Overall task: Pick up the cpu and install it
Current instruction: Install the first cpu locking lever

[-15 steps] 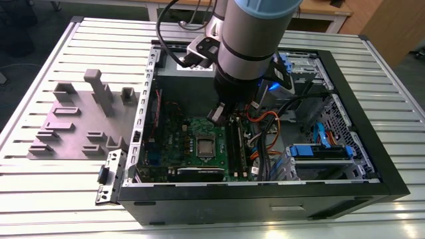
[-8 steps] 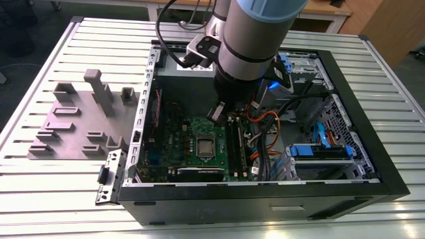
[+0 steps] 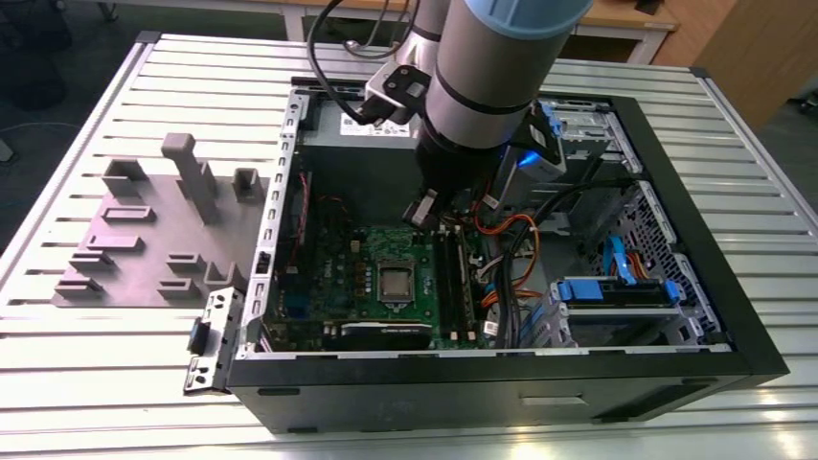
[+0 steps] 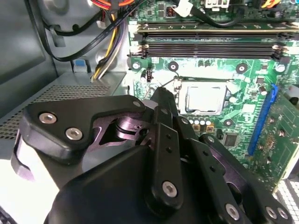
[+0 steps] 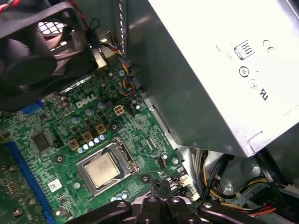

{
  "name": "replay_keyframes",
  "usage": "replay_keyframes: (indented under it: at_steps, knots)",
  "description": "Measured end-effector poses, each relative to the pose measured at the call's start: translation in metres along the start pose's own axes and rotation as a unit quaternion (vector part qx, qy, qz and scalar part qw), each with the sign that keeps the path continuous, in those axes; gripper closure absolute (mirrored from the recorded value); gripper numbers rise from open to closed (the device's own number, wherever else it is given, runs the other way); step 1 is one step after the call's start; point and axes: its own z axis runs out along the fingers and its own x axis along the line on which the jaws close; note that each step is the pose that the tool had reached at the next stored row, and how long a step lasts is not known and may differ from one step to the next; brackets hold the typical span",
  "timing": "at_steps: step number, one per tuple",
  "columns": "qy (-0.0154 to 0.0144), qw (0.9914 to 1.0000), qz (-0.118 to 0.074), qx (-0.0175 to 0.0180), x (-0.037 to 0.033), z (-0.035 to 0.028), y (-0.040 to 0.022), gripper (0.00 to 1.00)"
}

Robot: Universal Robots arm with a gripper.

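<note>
The cpu (image 3: 395, 281) lies flat in its socket on the green motherboard (image 3: 345, 287) inside the open computer case (image 3: 511, 383). It shows as a silver square in both wrist views (image 4: 203, 98) (image 5: 102, 169), with the metal socket frame (image 5: 122, 150) around it. My gripper (image 3: 420, 210) hangs above the board, just off the socket's edge towards the power supply side and apart from the chip. Its black fingers (image 4: 161, 100) meet at the tips with nothing between them, and the fingertips (image 5: 161, 187) point down at the board beside the socket.
A grey power supply box (image 5: 210, 70) stands close beside the gripper, and a black fan (image 5: 32, 51) sits at the board's end. Memory slots (image 4: 210, 39) and cable bundles (image 3: 511, 249) flank the socket. A grey parts fixture (image 3: 153, 230) lies on the slatted table at the exterior view's left.
</note>
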Motion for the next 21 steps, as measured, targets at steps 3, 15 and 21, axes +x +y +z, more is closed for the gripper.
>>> replay_keyframes:
  at_steps: [3, 15, 21]
  knots:
    - [-0.0011, 1.00000, 0.000, -0.0011, -0.0021, 0.0015, 0.0006, 0.89]
    - [-0.0028, 0.99999, 0.000, -0.0038, -0.0108, 0.0050, 0.0019, 0.89]
    - [-0.0111, 0.99989, -0.001, -0.0094, -0.0111, 0.0090, 0.0019, 0.89]
